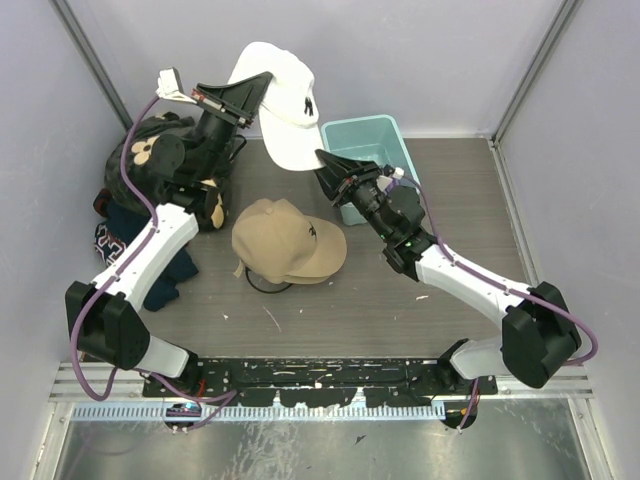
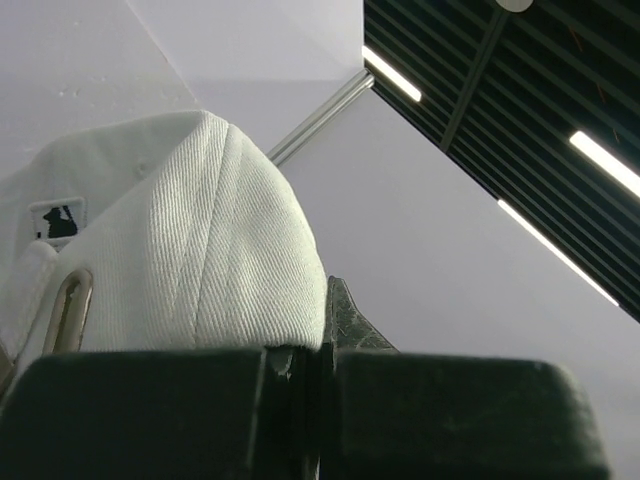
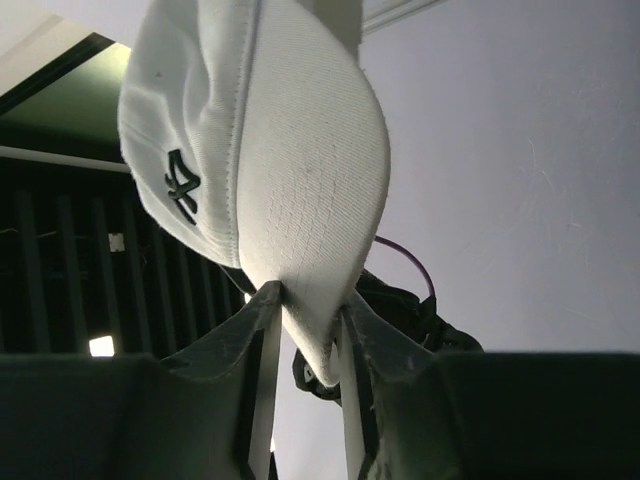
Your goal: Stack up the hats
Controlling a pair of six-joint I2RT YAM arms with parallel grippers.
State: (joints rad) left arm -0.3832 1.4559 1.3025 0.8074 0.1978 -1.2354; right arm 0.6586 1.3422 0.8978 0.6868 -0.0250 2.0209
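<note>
Two arms reach up from the bottom edge of the top view and meet at one white cap (image 1: pixel 285 110) held in the air in the upper middle.

Nearest to them, the tan cap (image 1: pixel 290 240) sits crown up on the table (image 1: pixel 330 310) at the centre of the frame, brim pointing right. It is apart from both grippers and looks like the base that the next cap should go on. A dark loop (image 1: pixel 262 283) shows under its lower edge; I cannot tell what it belongs to.

Further up, the right gripper (image 1: pixel 322 157) comes in from the lower right. Its wrist view shows the brim tip sitting between the two fingers (image 3: pixel 262 310), which are still closing on it. A hold on the stiff brim will probably let that arm steer the cap.

On the upper left side, the left gripper (image 1: pixel 262 82) is clamped tight on the cap's rear edge. Its wrist view shows the jaws closed flat together, with white fabric rising just behind them. With only that end pinched, the cap hangs tilted, straight up from the tan cap in the top view.

Beyond the cap, a teal bin (image 1: pixel 365 122) stands at the upper right, and a heap of dark clothes (image 1: pixel 150 170) lies at the left wall.
</note>
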